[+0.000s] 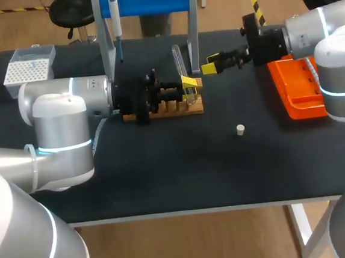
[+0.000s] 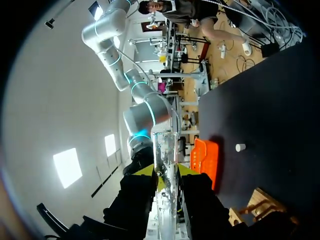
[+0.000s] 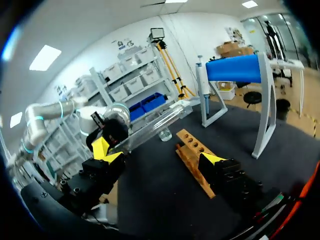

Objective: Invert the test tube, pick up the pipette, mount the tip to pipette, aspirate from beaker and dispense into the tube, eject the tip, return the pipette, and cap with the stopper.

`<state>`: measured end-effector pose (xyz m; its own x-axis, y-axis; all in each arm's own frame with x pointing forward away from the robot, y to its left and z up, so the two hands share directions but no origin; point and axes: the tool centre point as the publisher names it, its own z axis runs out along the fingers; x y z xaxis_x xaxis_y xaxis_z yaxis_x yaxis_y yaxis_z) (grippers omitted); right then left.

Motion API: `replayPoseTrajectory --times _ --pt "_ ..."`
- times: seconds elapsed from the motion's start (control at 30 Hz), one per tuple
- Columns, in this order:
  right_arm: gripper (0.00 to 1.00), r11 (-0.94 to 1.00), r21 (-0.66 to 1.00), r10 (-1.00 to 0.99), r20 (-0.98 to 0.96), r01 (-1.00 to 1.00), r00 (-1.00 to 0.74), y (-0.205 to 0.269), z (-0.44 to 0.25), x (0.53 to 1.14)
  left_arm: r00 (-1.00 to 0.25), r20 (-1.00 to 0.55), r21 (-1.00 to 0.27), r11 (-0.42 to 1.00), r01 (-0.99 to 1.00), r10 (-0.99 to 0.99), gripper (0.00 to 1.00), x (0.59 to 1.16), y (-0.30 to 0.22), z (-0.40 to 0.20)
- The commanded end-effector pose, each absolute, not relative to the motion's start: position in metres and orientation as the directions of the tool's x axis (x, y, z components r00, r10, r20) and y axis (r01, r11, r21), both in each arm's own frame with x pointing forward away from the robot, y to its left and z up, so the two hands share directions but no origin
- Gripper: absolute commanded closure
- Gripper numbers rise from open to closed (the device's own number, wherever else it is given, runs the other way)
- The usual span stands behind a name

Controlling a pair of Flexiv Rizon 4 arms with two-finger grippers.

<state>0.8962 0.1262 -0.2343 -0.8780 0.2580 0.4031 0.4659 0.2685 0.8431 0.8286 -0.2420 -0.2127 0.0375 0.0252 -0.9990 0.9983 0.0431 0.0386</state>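
My left gripper (image 1: 190,86) clenches the clear glass test tube (image 1: 177,59), tilted at frame centre above the wooden rack (image 1: 177,109); my right gripper (image 1: 210,65) gapes beside it; the stopper (image 1: 240,129) lies lower right

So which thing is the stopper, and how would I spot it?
Look at the black table, then at the orange tray on its right side. Just left of that tray, nearer the front edge than the wooden rack, sits the stopper: a tiny cream plug, alone on bare tabletop.
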Motion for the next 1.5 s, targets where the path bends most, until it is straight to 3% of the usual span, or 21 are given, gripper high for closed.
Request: replayPoseTrajectory --times 0.03,0.13,0.43,0.6,0.7,1.2,1.3,1.5 --pt "0.00 0.308 0.901 0.203 0.252 0.306 -0.946 0.122 -0.240 0.893 0.039 -0.999 0.040 0.044 0.998 0.024 1.00 0.828 -0.242 -0.213" --pt "0.00 0.335 0.913 0.217 0.166 0.233 -0.962 0.121 -0.245 0.891 0.039 -0.999 0.040 0.044 0.998 0.024 1.00 0.828 -0.242 -0.213" --pt "0.00 0.335 0.913 0.217 0.166 0.233 -0.962 0.121 -0.245 0.891 0.039 -0.999 0.040 0.044 0.998 0.024 1.00 0.828 -0.242 -0.213" --pt "0.00 0.335 0.913 0.217 0.166 0.233 -0.962 0.121 -0.245 0.891 -0.333 -0.943 -0.333 -0.030 0.942 0.012 1.00 0.842 -0.229 -0.194" --pt "0.00 0.335 0.913 0.217 0.166 0.233 -0.962 0.121 -0.245 0.891 -0.615 -0.788 -0.616 -0.003 0.788 0.034 1.00 0.847 -0.226 -0.182" --pt "0.00 0.335 0.913 0.217 0.166 0.233 -0.962 0.121 -0.245 0.891 -0.642 -0.765 -0.642 0.010 0.766 0.043 1.00 0.848 -0.226 -0.174" --pt "0.00 0.335 0.913 0.217 0.166 0.233 -0.962 0.121 -0.245 0.891 -0.765 -0.641 -0.767 -0.009 0.642 0.065 1.00 0.859 -0.220 -0.169" --pt "0.00 0.335 0.913 0.217 0.166 0.233 -0.962 0.121 -0.245 0.891 -0.895 -0.444 -0.896 0.003 0.444 0.033 1.00 0.882 -0.214 -0.152"
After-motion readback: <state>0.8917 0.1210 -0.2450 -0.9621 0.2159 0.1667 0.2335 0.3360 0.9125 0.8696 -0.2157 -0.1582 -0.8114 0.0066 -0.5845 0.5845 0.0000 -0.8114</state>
